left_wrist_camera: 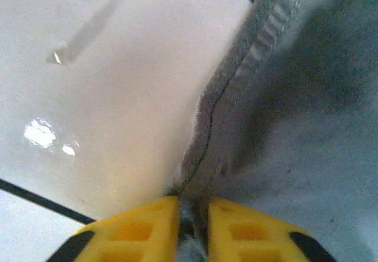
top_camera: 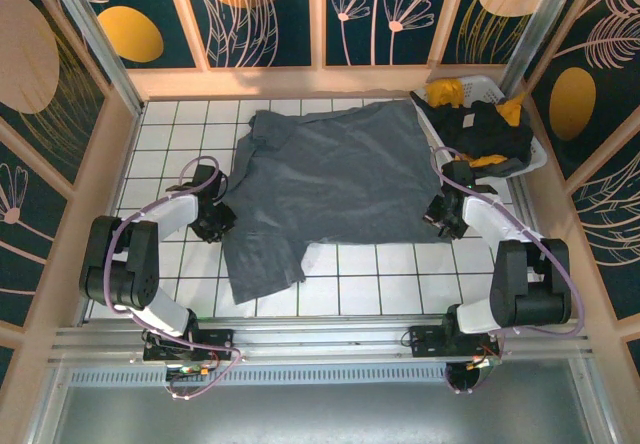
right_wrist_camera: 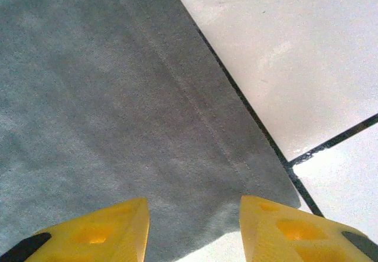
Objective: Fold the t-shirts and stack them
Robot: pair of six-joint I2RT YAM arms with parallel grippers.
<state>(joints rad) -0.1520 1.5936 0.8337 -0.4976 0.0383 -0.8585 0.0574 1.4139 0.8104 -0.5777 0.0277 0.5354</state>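
Note:
A slate grey-blue t-shirt (top_camera: 330, 179) lies spread over the white tiles, one part hanging toward the near side at the left. My left gripper (top_camera: 222, 214) is at its left edge. In the left wrist view the yellow fingers (left_wrist_camera: 142, 232) stand almost together, and the left gripper (left_wrist_camera: 194, 215) pinches the shirt's hemmed edge (left_wrist_camera: 248, 85). My right gripper (top_camera: 436, 216) is at the shirt's right near corner. In the right wrist view the right gripper (right_wrist_camera: 194, 226) is open, its fingers either side of the edge beside the hem corner (right_wrist_camera: 248, 156), which lies flat on the tile. A black t-shirt (top_camera: 490, 129) and a mustard one (top_camera: 447, 92) lie in the basket.
A white plastic basket (top_camera: 478, 84) sits at the back right corner, close behind the right arm. Wooden walls ring the tiled floor (top_camera: 380, 274). Bare tiles show along the near side and at the far left.

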